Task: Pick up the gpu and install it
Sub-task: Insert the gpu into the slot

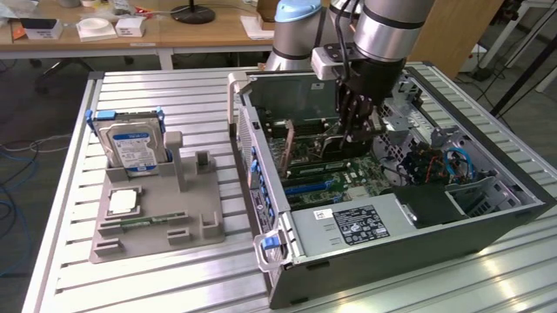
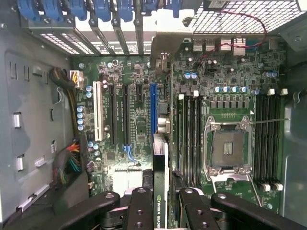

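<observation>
My gripper (image 1: 355, 134) reaches down into the open computer case (image 1: 409, 251) and is shut on the gpu (image 1: 314, 145), a thin card held upright on edge a little above the motherboard (image 1: 348, 176). In the wrist view the gpu (image 2: 160, 167) appears edge-on between my two black fingers (image 2: 139, 211), with the gripper (image 2: 162, 196) clamped around it. The card lines up with the long blue slot (image 2: 153, 108) and overlaps that slot's near end. Whether its edge touches the slot I cannot tell.
A grey holder (image 1: 156, 225) stands on the table at the exterior view's left with a hard drive (image 1: 130, 147), a processor chip (image 1: 124, 201) and a memory stick (image 1: 143, 220). Inside the case are the power supply (image 1: 353, 225), the empty processor socket (image 2: 228, 148) and cables (image 2: 69, 163).
</observation>
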Controlling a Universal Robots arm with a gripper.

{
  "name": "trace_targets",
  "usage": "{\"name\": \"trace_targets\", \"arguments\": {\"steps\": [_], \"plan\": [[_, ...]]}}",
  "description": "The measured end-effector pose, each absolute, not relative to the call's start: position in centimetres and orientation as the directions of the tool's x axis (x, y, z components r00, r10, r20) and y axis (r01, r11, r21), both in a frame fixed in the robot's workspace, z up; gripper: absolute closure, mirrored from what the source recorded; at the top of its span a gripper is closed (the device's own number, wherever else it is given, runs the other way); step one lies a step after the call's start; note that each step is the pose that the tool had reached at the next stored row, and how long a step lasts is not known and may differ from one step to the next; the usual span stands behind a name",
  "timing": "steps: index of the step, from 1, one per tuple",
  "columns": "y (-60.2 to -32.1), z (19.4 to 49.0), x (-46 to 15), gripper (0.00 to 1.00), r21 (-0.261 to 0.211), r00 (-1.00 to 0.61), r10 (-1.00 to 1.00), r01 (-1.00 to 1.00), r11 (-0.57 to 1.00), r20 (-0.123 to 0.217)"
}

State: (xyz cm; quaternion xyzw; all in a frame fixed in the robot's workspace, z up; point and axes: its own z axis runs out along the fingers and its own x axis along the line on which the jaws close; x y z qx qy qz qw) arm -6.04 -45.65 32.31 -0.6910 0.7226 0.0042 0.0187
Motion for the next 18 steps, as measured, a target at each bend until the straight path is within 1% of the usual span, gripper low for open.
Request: {"name": "trace_targets", "arguments": {"steps": [18], "plan": [[-45.9,30.4,-7.3,0.74,-0.020,-0.044,-0.998,-0.999,0.045,-0.033]]}}
